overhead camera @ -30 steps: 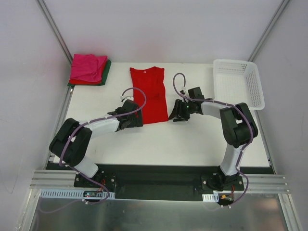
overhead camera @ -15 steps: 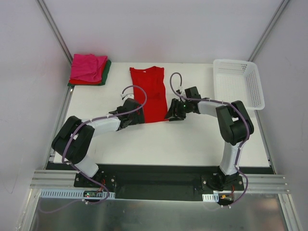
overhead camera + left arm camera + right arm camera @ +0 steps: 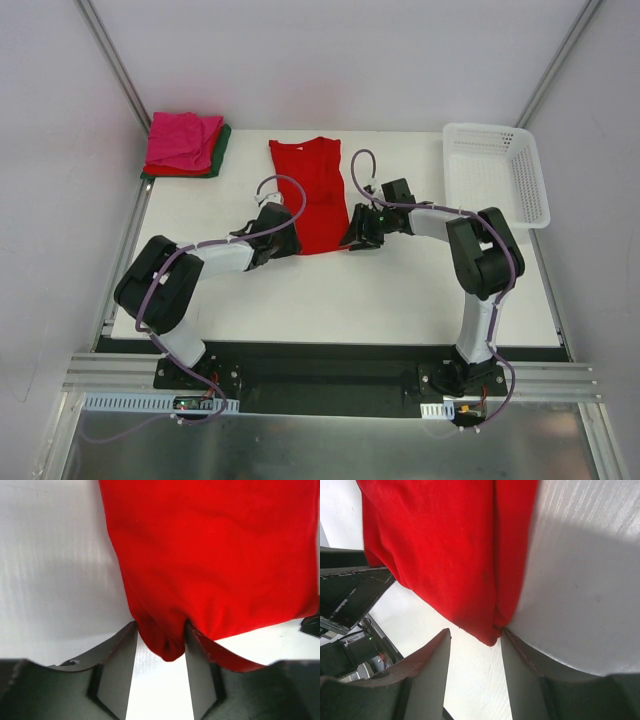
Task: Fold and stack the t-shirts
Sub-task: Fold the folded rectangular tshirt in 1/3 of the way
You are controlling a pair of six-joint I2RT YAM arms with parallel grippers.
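A long, folded bright red t-shirt (image 3: 310, 195) lies flat at the middle of the white table (image 3: 400, 290), collar end far from me. My left gripper (image 3: 286, 243) is at its near left corner. In the left wrist view the gripper (image 3: 160, 627) is still closing on that bunched corner of the red t-shirt (image 3: 215, 555), cloth touching both fingers. My right gripper (image 3: 352, 238) is at the near right corner. In the right wrist view it (image 3: 475, 632) stands open; the shirt corner (image 3: 490, 630) touches only one finger.
A stack of folded t-shirts (image 3: 185, 143), magenta on top with red and dark green under it, sits at the far left corner. A white lattice basket (image 3: 497, 172) stands at the far right. The left arm (image 3: 345, 590) shows at the edge of the right wrist view.
Both grippers have slid inward to the red shirt's near corners. The left gripper's jaws are closing from wide open onto the left corner; the right jaws keep the same gap.
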